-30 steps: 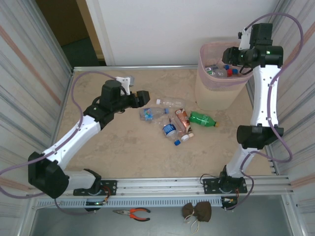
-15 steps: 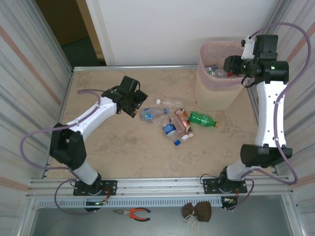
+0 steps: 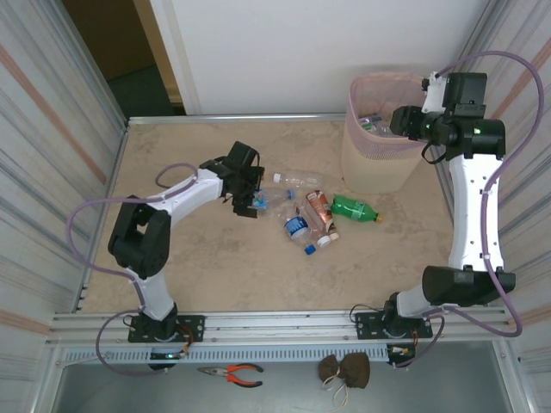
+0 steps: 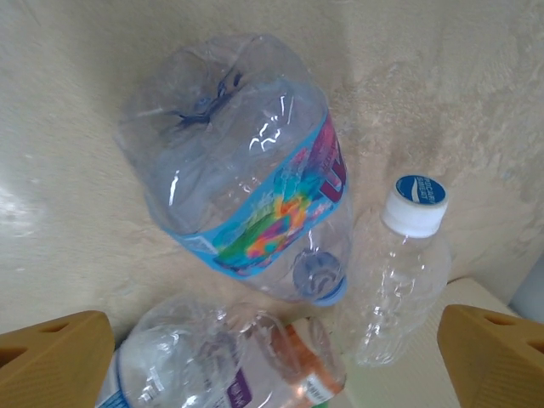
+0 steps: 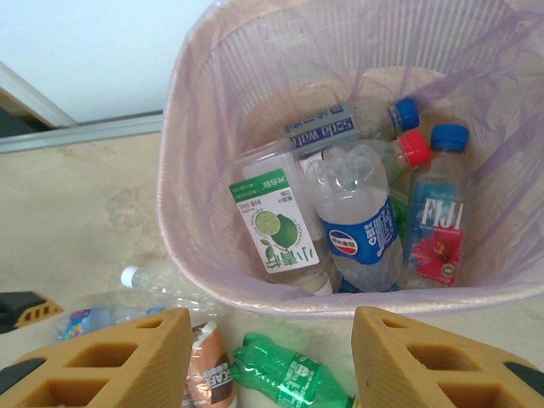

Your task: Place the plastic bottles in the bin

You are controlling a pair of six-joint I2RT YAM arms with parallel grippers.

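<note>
Left wrist: left tool (image 4: 272, 340) gapes over a clear bottle (image 4: 246, 170); right tool (image 5: 270, 336) gapes empty above bin (image 5: 183, 195).

Left end effector (image 3: 244, 201) swung right to the clear bottle (image 4: 246, 170) — jaws opened wide, right arm (image 3: 472, 198) still — beside bin (image 3: 370, 165)
</note>
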